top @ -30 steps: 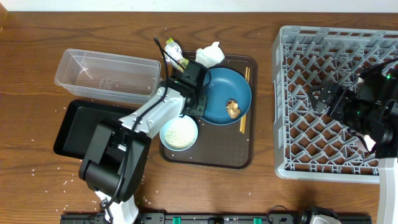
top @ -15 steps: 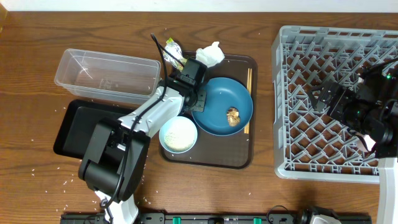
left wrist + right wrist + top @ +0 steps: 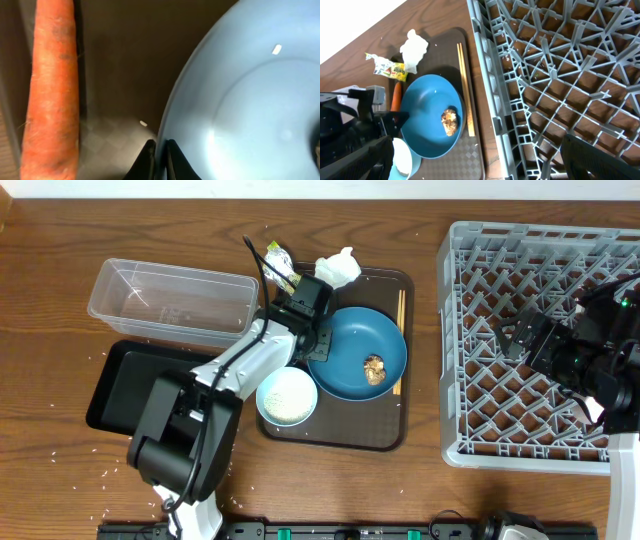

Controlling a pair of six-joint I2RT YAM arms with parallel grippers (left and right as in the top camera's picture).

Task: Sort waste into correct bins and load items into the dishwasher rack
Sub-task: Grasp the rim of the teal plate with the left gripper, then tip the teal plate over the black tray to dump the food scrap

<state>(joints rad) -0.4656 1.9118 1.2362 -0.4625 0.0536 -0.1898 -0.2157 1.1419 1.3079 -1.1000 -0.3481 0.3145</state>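
**Left gripper** (image 3: 160,159): fingers pinched on the left rim of the dark blue plate (image 3: 352,345). The left wrist view shows both tips straddling the rim edge. From overhead the arm hides this.

**Dark blue plate:** rests on the brown serving tray (image 3: 345,430) and carries a brown food lump (image 3: 375,368) right of its centre.

**Small orange carrot** (image 3: 52,90): lies on the serving tray just left of the plate, not touching it. Both wrist views show it; overhead, the left arm covers it.

**Rice grain** (image 3: 143,123): one, on the tray between carrot and plate, seen in the left wrist view only.

**Light blue bowl** (image 3: 288,395): on the tray just beside the plate's near-left rim, with white rice inside.

**Wooden chopsticks** (image 3: 399,308): lie along the tray's right side, against the plate's right rim.

**Crumpled white tissue** (image 3: 338,268): at the middle of the tray's far edge.

**Yellow-green wrapper** (image 3: 283,272): at the tray's far-left corner, just left of the tissue.

**Clear tub** (image 3: 170,302) and **black tray** (image 3: 120,385): side by side on the table, left of the serving tray.

**Right gripper** (image 3: 518,340): above the grey dishwasher rack (image 3: 447,380), fingers apart and holding nothing.
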